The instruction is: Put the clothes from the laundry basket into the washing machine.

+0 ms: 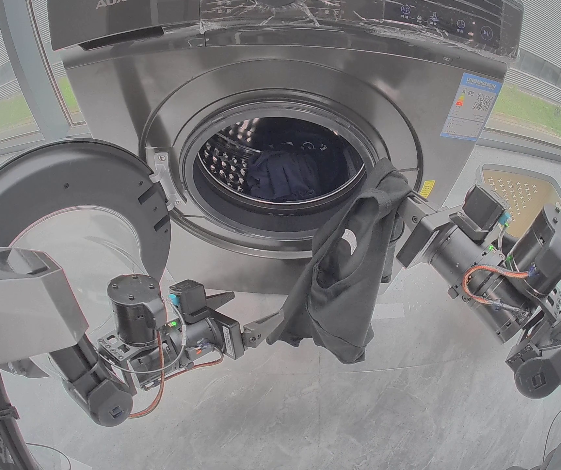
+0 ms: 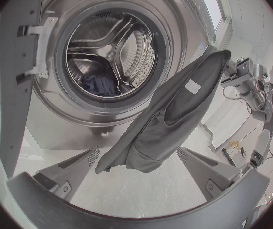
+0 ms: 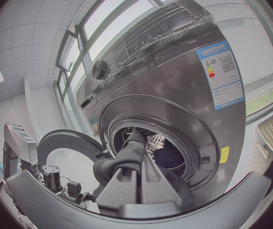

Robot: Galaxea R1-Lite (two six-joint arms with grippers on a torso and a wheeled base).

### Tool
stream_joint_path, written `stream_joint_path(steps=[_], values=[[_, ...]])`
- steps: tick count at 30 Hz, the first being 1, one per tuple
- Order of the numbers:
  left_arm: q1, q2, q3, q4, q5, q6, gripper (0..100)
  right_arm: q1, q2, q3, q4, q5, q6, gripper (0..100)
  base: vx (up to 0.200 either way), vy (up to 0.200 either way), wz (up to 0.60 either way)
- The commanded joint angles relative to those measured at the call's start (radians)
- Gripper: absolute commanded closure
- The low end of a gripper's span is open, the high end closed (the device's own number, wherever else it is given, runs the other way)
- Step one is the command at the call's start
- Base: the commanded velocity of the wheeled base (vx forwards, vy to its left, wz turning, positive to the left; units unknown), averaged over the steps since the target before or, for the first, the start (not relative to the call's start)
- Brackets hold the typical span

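- The washing machine (image 1: 130, 93) (image 3: 174, 80) stands at the far side, its round door (image 1: 65, 184) (image 3: 66, 143) swung open to the left.
- A dark blue piece of clothing (image 1: 284, 174) (image 2: 100, 85) (image 3: 168, 156) lies at the bottom of the drum.
- The right gripper (image 1: 403, 198) (image 3: 139, 178) is at the right edge of the drum opening. Its jaws are pressed together on the top of a dark grey garment (image 1: 346, 282) (image 2: 168, 121) (image 3: 127, 156).
- The garment is outside the drum. It hangs from that grip in front of the machine, down and to the left, with its lower end clear of the floor (image 1: 293, 412). A small white label shows on the inside of the cloth.
- The left gripper (image 1: 271, 326) (image 2: 137, 156) is lower and nearer, at the lower left edge of the hanging garment. Its jaws are spread wide and grip nothing. In the left wrist view the cloth hangs between the two tips; I cannot tell whether it touches them.
- The laundry basket (image 1: 522, 190) (image 3: 270, 134), beige with a perforated wall, stands on the floor at the right of the machine, behind the right arm.
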Motion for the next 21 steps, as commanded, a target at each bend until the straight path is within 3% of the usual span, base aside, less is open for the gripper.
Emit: stream_joint_path(steps=[1,7,14,21], values=[[-0.007,0.082,-0.031,-0.001,-0.004,0.003,0,0.018,0.001,-0.001,-0.001,-0.001,0.000,100,0.000,0.000,0.00],[-0.010,0.151,-0.072,-0.001,-0.020,0.034,0,0.043,0.003,-0.001,-0.001,-0.007,0.002,100,0.000,0.000,0.00],[-0.018,0.176,-0.140,-0.001,-0.029,0.032,0,0.053,-0.007,0.005,-0.001,-0.010,0.011,100,0.000,0.000,0.00],[0.014,0.220,-0.178,-0.009,-0.081,0.023,0,0.081,-0.007,-0.016,0.015,-0.002,0.008,100,0.000,0.000,0.00]])
